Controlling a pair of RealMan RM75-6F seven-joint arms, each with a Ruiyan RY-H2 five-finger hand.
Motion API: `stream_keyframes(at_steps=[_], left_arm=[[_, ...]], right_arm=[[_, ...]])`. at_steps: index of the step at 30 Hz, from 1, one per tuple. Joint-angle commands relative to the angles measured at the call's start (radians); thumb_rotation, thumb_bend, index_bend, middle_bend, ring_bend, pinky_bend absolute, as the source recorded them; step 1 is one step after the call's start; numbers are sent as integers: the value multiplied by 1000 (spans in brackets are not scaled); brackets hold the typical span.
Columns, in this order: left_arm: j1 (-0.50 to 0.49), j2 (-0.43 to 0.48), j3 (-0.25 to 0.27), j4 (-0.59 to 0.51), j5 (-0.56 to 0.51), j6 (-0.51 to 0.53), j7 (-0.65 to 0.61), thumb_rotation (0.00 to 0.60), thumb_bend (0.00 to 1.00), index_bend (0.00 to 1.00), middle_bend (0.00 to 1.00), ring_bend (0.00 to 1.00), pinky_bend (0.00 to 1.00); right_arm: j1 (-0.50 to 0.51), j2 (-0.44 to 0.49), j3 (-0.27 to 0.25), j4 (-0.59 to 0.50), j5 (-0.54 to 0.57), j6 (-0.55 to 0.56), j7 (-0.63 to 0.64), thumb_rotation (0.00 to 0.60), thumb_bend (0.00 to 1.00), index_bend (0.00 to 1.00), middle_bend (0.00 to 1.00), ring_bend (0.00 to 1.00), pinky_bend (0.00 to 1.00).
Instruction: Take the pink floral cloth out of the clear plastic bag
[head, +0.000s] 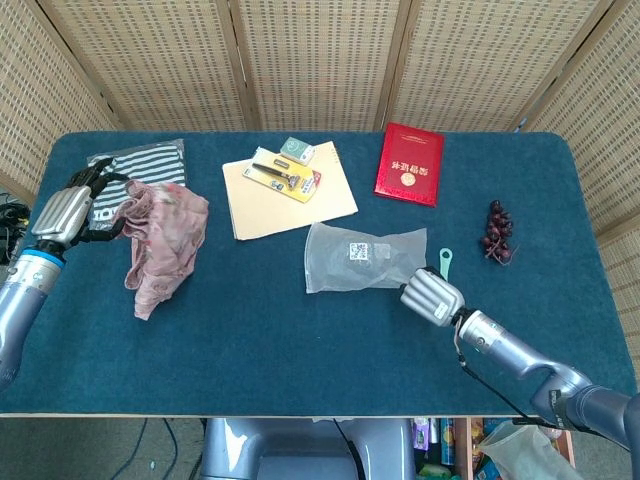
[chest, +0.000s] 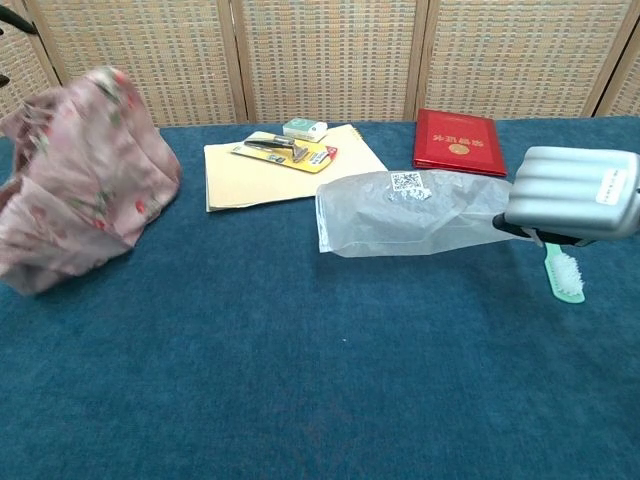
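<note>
The pink floral cloth (head: 162, 238) hangs free of the bag at the table's left, held by my left hand (head: 65, 211); in the chest view the cloth (chest: 85, 180) fills the left edge, blurred, and only a sliver of that hand shows. The clear plastic bag (head: 360, 256) lies empty near the table's middle, its right end gripped by my right hand (head: 432, 296). In the chest view the bag (chest: 410, 212) is lifted a little off the table, its mouth pointing left, with my right hand (chest: 575, 194) at the right edge.
A striped packet (head: 135, 165) lies at the back left behind the cloth. A tan folder (head: 290, 195) with a razor pack and a small box sits behind the bag. A red booklet (head: 409, 164), a green comb (head: 441, 268) and dark grapes (head: 497, 231) lie to the right.
</note>
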Motion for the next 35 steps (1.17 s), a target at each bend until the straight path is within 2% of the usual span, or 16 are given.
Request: stream_keyframes(at_steps=[1, 2, 4, 5, 7, 12, 18, 23, 27, 31, 35], left_arm=[[17, 21, 3, -26, 18, 31, 7, 600, 262, 0, 0, 0, 0], [23, 31, 6, -37, 21, 38, 16, 600, 256, 0, 0, 0, 0], [34, 50, 10, -61, 24, 53, 33, 600, 240, 0, 0, 0, 0], [40, 60, 11, -74, 24, 62, 41, 600, 238, 0, 0, 0, 0], [59, 81, 13, -110, 27, 95, 62, 600, 239, 0, 0, 0, 0], [126, 121, 28, -212, 67, 215, 97, 600, 238, 0, 0, 0, 0], [225, 141, 61, -314, 126, 381, 155, 600, 239, 0, 0, 0, 0], [298, 126, 92, -358, 163, 495, 204, 600, 239, 0, 0, 0, 0], [414, 68, 157, -414, 184, 643, 329, 600, 238, 0, 0, 0, 0], [461, 20, 183, -437, 208, 707, 411, 600, 239, 0, 0, 0, 0], [475, -16, 190, -415, 239, 725, 442, 600, 237, 0, 0, 0, 0]], right_arm=[[-32, 15, 25, -19, 39, 29, -25, 600, 19, 79, 159, 273, 416], [-44, 22, 34, -32, 57, 36, -33, 600, 0, 25, 70, 136, 273], [-69, 42, 51, -68, 97, 46, -49, 600, 0, 0, 4, 21, 97], [-80, 54, 59, -89, 115, 54, -56, 600, 0, 0, 0, 2, 38], [-109, 89, 77, -142, 159, 72, -77, 600, 0, 0, 0, 0, 0], [-177, 173, 115, -275, 244, 137, -73, 600, 0, 0, 0, 0, 0], [-280, 218, 140, -357, 256, 295, 86, 600, 0, 0, 0, 0, 0], [-359, 213, 141, -394, 263, 394, 217, 600, 0, 0, 0, 0, 0], [-472, 177, 127, -432, 272, 517, 383, 600, 0, 0, 0, 0, 0], [-524, 146, 118, -427, 254, 568, 438, 600, 0, 0, 0, 0, 0], [-551, 122, 114, -410, 221, 601, 434, 600, 0, 0, 0, 0, 0]])
